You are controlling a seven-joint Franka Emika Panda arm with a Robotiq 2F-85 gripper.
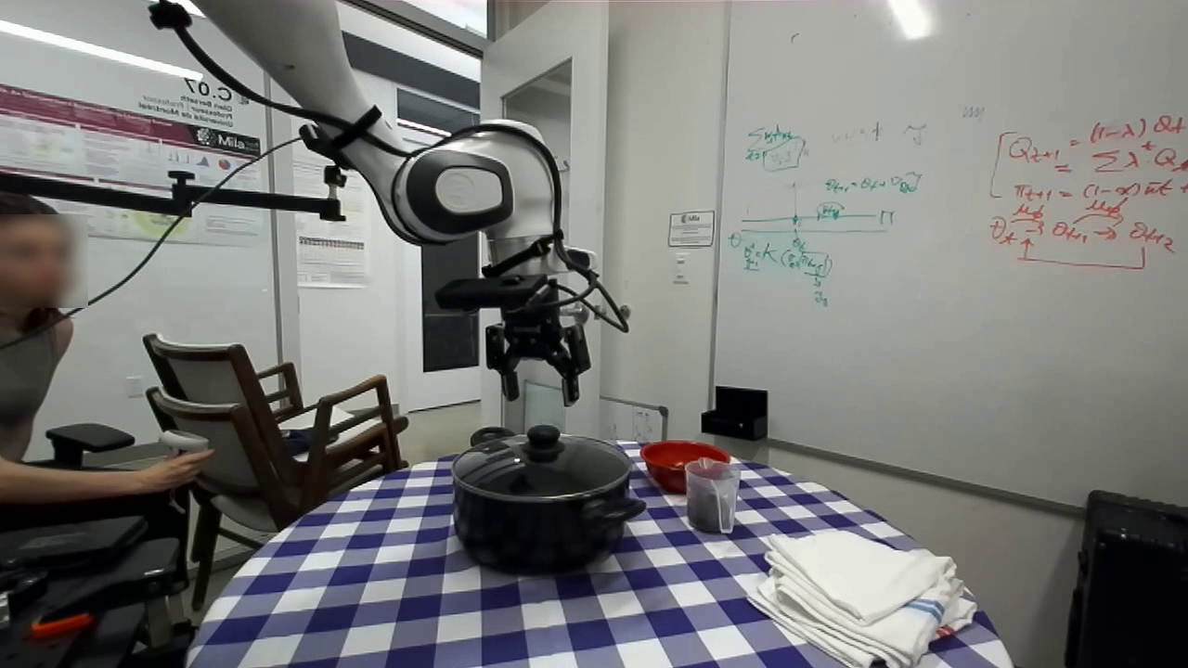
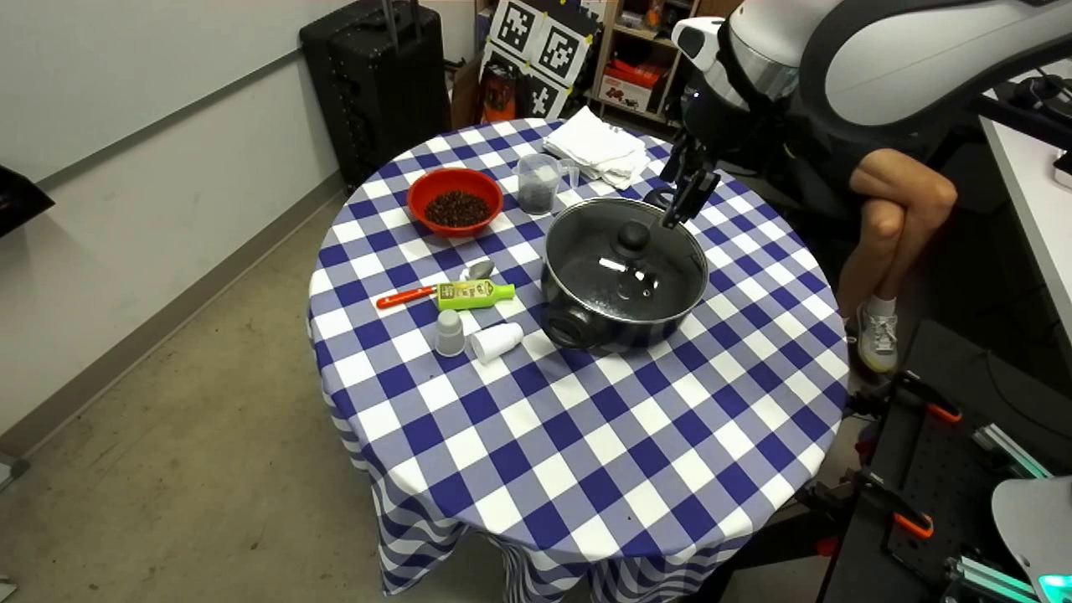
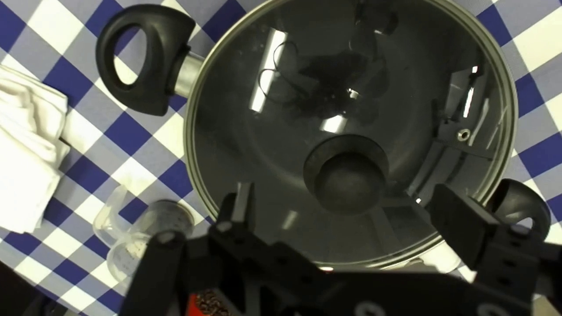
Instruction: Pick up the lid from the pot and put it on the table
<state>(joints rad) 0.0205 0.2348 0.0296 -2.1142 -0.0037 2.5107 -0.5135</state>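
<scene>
1. Although the table (image 2: 519, 477) carries the pot (image 1: 534, 538), the lid (image 2: 615, 272) sits in place on the pot, so none of the transfer looks done.
2. Grasp, lift, carry and setting down on the table are all left, as I judge it.
3. The end effector (image 1: 540, 390) hangs above the lid with jaws parted, nothing between them, and apart from the knob (image 1: 544, 441) below; a reach down seems the step at hand.
4. The table is broad and round, dressed in a blue-and-white check that falls in soft ripples past the edge.
5. The pot is squat, black and smooth-sided, with looped handles (image 3: 169, 44) that look like hard plastic.
6. The lid is a low, shiny, metal-edged dome, dark but see-through, so probably glass.
7. The towels (image 1: 854, 580) are white, soft-looking and folded into a loose stack.
8. The bowl (image 1: 664, 468) is red and round, with dark, grainy bits (image 2: 456, 209) inside.
9. The cup (image 1: 712, 501) is clear, likely plastic; its greyish contents are hard to make out.
10. The knob is black, rounded and dull, at the lid's centre.
</scene>
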